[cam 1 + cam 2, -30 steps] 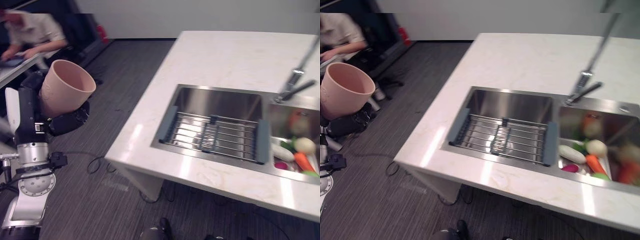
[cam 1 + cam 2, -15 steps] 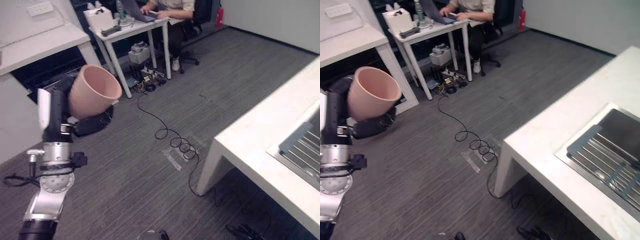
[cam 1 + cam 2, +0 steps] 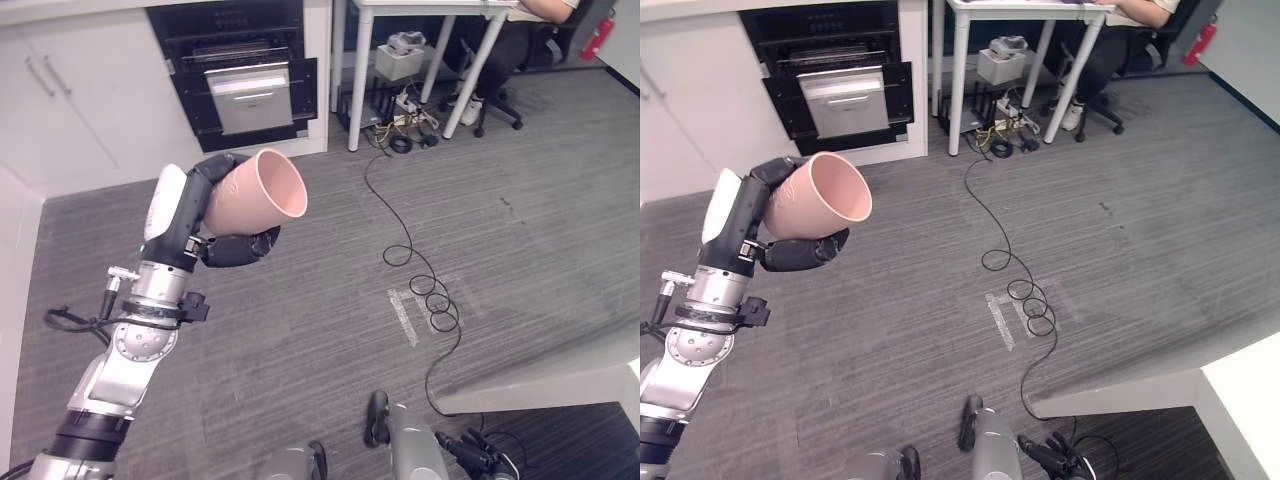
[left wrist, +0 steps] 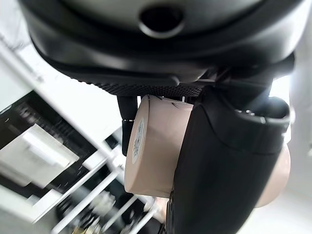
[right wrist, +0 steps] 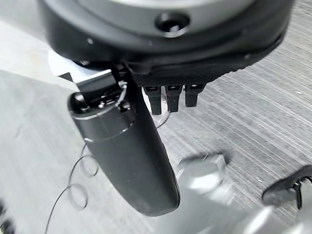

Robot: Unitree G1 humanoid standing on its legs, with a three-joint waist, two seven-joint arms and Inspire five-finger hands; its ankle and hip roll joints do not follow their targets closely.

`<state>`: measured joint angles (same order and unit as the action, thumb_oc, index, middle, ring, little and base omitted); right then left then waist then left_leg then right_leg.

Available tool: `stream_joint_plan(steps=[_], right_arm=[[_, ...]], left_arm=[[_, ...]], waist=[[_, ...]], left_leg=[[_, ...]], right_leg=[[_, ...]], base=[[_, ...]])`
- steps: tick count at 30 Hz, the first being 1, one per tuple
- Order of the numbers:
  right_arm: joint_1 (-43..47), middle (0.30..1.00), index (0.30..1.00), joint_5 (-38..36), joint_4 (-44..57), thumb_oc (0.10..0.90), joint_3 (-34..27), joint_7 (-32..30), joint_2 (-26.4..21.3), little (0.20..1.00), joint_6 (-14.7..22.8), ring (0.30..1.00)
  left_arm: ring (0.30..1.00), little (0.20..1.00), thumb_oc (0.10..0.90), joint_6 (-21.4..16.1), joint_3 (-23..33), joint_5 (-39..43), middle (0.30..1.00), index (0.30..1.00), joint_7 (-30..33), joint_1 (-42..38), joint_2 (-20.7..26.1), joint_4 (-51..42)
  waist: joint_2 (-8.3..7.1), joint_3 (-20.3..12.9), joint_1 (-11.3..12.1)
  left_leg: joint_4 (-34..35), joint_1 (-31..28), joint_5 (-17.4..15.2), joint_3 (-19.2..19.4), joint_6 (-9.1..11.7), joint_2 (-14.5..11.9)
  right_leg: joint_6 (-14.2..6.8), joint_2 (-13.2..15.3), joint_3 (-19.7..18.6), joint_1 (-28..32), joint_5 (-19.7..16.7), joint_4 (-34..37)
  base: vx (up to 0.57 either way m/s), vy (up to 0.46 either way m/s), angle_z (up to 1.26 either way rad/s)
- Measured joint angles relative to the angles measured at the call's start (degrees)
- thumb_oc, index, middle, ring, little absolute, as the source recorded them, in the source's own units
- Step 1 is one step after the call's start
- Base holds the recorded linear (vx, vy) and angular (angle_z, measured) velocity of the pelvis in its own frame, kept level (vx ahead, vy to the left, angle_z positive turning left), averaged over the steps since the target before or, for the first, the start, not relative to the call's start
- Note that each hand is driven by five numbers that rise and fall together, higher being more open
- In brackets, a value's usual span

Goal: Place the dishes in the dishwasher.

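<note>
My left hand (image 3: 235, 245) is shut on a pink cup (image 3: 258, 192), its fingers curled round the cup's wall and the thumb across the side (image 4: 219, 161). The cup (image 3: 825, 196) lies tilted, its open mouth turned to the right. It is held in the air above the grey carpet. The dishwasher (image 3: 245, 85) is a black opening in the white cabinets straight ahead, with its door folded down open, the silvery inner side showing. The cup hangs well short of it. In the right wrist view my right hand (image 5: 131, 161) hangs over the carpet with nothing in it, fingers relaxed.
White cabinet doors (image 3: 70, 90) run left of the dishwasher. A white-legged desk (image 3: 420, 60) with a seated person (image 3: 1110, 50) stands at the back right. A black cable (image 3: 410, 250) coils across the carpet. The white counter's corner (image 3: 1230, 400) juts in at lower right.
The camera has swung left, from the sink and counter to the floor and now the dishwasher. The pink cup stays in my left hand, now lower and more level.
</note>
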<state>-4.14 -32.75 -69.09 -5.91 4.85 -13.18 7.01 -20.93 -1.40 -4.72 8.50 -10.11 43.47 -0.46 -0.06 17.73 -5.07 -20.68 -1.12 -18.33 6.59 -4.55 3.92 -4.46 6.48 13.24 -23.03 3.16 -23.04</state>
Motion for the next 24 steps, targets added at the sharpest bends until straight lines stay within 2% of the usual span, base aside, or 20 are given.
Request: stream_joint_plan(steps=[2,3,4,6,7,8,9,10,11,13,14,15,16,18,19,20,21,22,23,24], right_arm=[[-1.5,0.9,0.9,0.0,-1.9,0.8,0.1,0.6,0.2,0.9,-0.9,0.9],[-3.1,0.9,0.9,-0.3,-3.2,0.8,0.1,1.1,0.3,0.9,-1.2,0.9],[-3.8,0.9,0.9,-0.3,-3.2,0.8,0.2,1.0,0.3,0.9,-1.2,0.9],[-4.6,0.9,0.9,-0.3,-2.9,0.8,0.2,1.1,0.3,0.9,-1.2,0.9],[-4.6,0.9,0.9,-0.1,-2.2,0.8,0.9,1.1,0.0,0.9,-0.9,0.9],[-3.8,0.9,0.9,0.1,-1.1,0.8,1.4,1.2,-1.1,0.9,0.3,0.9],[-3.3,0.9,0.9,0.1,-0.7,0.8,1.4,1.5,-1.3,0.9,0.5,0.9],[-1.2,0.9,0.9,0.0,-1.6,0.8,1.4,2.8,-2.2,0.9,1.7,0.9],[-0.5,0.9,0.9,0.0,-2.0,0.8,1.4,3.0,-2.4,0.9,2.0,0.9],[1.0,0.9,0.9,0.0,-2.5,0.8,1.4,3.6,-2.9,0.9,2.9,0.9],[2.1,0.9,0.9,0.0,-2.4,0.8,1.9,4.0,-3.7,0.9,3.1,0.9],[2.3,0.9,0.9,0.0,-2.1,0.8,2.1,4.2,-4.0,0.9,3.1,0.9],[2.9,0.9,0.9,0.0,-1.4,0.8,3.1,4.1,-4.2,0.9,2.9,0.9],[4.1,0.9,0.9,0.0,-2.1,0.8,3.4,3.5,-5.5,0.9,1.2,0.9],[5.0,0.9,0.9,0.1,-3.4,0.8,3.7,3.2,-5.4,0.9,0.7,0.9],[5.3,0.9,0.9,0.1,-4.9,0.8,3.8,3.1,-5.3,0.9,-0.4,0.9],[4.3,0.9,0.9,0.1,-5.1,0.8,3.9,3.2,-5.4,0.9,-1.0,0.9],[3.1,0.9,0.9,0.3,-4.9,0.8,3.9,3.1,-5.3,0.9,-1.0,0.9],[1.8,0.9,0.9,0.9,-4.8,0.8,3.9,2.9,-5.1,0.9,-0.9,0.9],[-1.4,0.9,0.9,1.1,-4.8,0.8,4.5,2.8,-5.8,0.9,-0.9,0.9]], left_arm=[[0.3,0.3,0.4,0.0,-0.9,0.0,0.3,0.3,-0.4,-0.5,0.0,-0.3],[0.3,0.3,0.4,0.0,-1.2,0.1,0.3,0.3,-0.4,-0.4,-0.2,-0.6],[0.3,0.3,0.4,0.0,-1.1,0.1,0.3,0.3,-0.4,-0.3,-0.3,-0.8],[0.3,0.3,0.4,0.0,-1.1,0.1,0.3,0.3,-0.4,-0.4,-0.2,-1.3],[0.3,0.3,0.4,0.0,-1.1,0.3,0.3,0.3,-0.3,-0.5,0.0,-2.0],[0.3,0.3,0.4,-0.2,-1.1,1.4,0.3,0.3,-0.3,-0.5,-0.1,-3.0],[0.3,0.3,0.4,-0.2,-1.0,2.2,0.3,0.3,-0.3,-0.6,0.4,-3.2],[0.3,0.3,0.4,-0.2,-0.9,3.2,0.3,0.3,-0.8,-2.3,0.5,-3.5],[0.3,0.3,0.4,-0.2,-0.9,4.2,0.3,0.3,-1.0,-2.7,0.7,-3.5],[0.3,0.3,0.4,-0.2,-0.8,6.2,0.3,0.3,-1.7,-4.0,1.1,-3.2],[0.3,0.3,0.4,-0.4,-0.7,6.8,0.3,0.3,-1.7,-4.9,1.3,-2.0],[0.3,0.3,0.4,-0.4,-0.7,6.8,0.3,0.3,-1.7,-5.0,1.4,-1.7],[0.3,0.3,0.4,-0.8,-0.8,6.8,0.3,0.3,-1.6,-4.9,1.2,-1.6],[0.3,0.3,0.4,-2.8,-1.0,6.7,0.3,0.3,-1.7,-4.3,0.2,-1.6],[0.3,0.3,0.4,-3.4,-1.1,6.5,0.3,0.3,-1.6,-3.3,-0.1,-1.0],[0.3,0.3,0.4,-4.3,-0.7,6.1,0.3,0.3,-1.6,-1.1,-1.4,-0.5],[0.3,0.3,0.4,-4.2,-0.7,6.1,0.3,0.3,-1.6,0.4,-1.8,-0.5],[0.3,0.3,0.4,-4.3,-0.5,5.9,0.3,0.3,-1.6,2.2,-1.8,-0.4],[0.3,0.3,0.4,-4.8,0.4,5.1,0.3,0.3,-1.6,4.4,-1.9,-0.4],[0.3,0.3,0.4,-5.2,2.3,4.2,0.3,0.3,-1.6,8.3,-1.9,-0.7]], waist=[[1.27,-0.2,-1.0],[2.94,-0.5,-1.3],[3.72,-0.9,-1.1],[3.98,-1.3,-1.3],[3.36,-1.7,-1.0],[2.99,-2.5,-0.3],[2.66,-2.6,-0.2],[1.57,-2.5,1.2],[1.23,-2.5,2.0],[0.31,-2.5,3.3],[0.05,-2.5,3.6],[0.02,-2.5,3.6],[-0.03,-2.6,3.6],[3.45,-2.5,4.2],[3.92,-2.4,4.9],[4.66,-2.2,6.6],[5.23,-2.3,7.6],[4.72,-2.3,8.4],[4.78,-2.5,8.6],[5.65,-4.2,8.7]], left_leg=[[2.7,-3.5,-0.3,-1.0,0.5,0.3],[5.6,-7.7,-0.7,-1.6,1.4,-0.2],[6.7,-9.4,-0.5,-1.3,2.2,-0.8],[7.7,-12.0,1.5,-0.2,5.5,-1.0],[7.5,-12.8,4.0,1.2,9.0,-0.5],[1.6,-10.8,7.3,2.6,9.9,0.0],[-1.4,-9.5,8.0,2.7,10.2,0.1],[-17.9,-0.7,11.3,3.3,10.8,-0.8],[-20.2,1.8,9.8,3.7,9.7,-1.2],[-16.4,6.9,8.7,4.4,8.5,-2.6],[-5.1,8.6,9.5,4.6,7.6,-3.6],[-1.2,9.2,10.4,4.6,7.0,-3.9],[3.7,10.8,12.0,3.9,7.8,-3.8],[10.9,15.8,16.6,0.8,9.3,-4.8],[9.8,19.0,18.1,-0.9,11.5,-5.6],[10.6,20.4,18.5,-2.3,12.0,-6.1],[10.4,20.9,18.5,-2.1,11.8,-6.5],[8.6,22.9,18.4,-1.6,11.7,-7.4],[6.4,24.6,17.7,1.3,10.5,-8.6],[4.5,22.5,11.5,4.6,7.9,-9.6]], right_leg=[[1.7,-2.1,0.1,3.9,-1.3,3.7],[6.1,-3.7,-0.2,8.1,-4.4,6.1],[7.7,-3.9,0.6,9.0,-4.6,5.7],[8.5,-3.6,1.2,10.9,-2.7,4.2],[9.1,-2.6,1.3,11.4,-0.9,2.8],[9.3,-1.8,0.6,13.2,0.9,3.1],[9.4,-1.4,0.3,13.6,1.6,3.0],[9.8,-0.6,-1.1,15.0,3.9,3.8],[9.9,-0.5,-1.5,15.6,4.0,4.5],[9.3,-0.1,-1.0,18.6,3.3,6.2],[8.6,0.0,-1.2,20.9,5.0,6.8],[8.3,0.0,-1.2,21.8,5.9,6.5],[8.3,-0.3,-1.9,22.8,8.2,6.5],[7.6,-2.5,-2.9,23.9,9.2,5.8],[8.5,-4.2,-5.0,25.2,11.2,6.0],[8.4,-5.0,-7.2,27.1,12.6,5.9],[7.5,-4.9,-7.9,28.0,12.3,5.7],[6.7,-4.9,-8.3,29.2,13.5,5.9],[5.4,-4.5,-8.6,31.1,14.4,6.0],[1.5,-4.7,-10.6,34.6,18.2,5.7]], base=[[0.34,-0.143,0.45],[0.31,-0.103,0.26],[0.32,-0.12,0.18],[0.21,-0.089,0.09],[0.22,-0.158,-0.01],[0.2,-0.173,-0.06],[0.28,-0.186,-0.08],[0.2,-0.033,-0.1],[0.24,0.038,-0.17],[0.27,0.101,-0.15],[0.35,0.159,-0.09],[0.38,0.168,-0.05],[0.27,0.109,0.03],[0.51,0.143,-0.09],[0.58,0.167,-0.46],[0.32,0.119,-0.63],[0.34,0.134,-0.82],[0.22,0.097,-0.63],[0.34,0.181,-0.66],[0.41,0.236,-0.34]])
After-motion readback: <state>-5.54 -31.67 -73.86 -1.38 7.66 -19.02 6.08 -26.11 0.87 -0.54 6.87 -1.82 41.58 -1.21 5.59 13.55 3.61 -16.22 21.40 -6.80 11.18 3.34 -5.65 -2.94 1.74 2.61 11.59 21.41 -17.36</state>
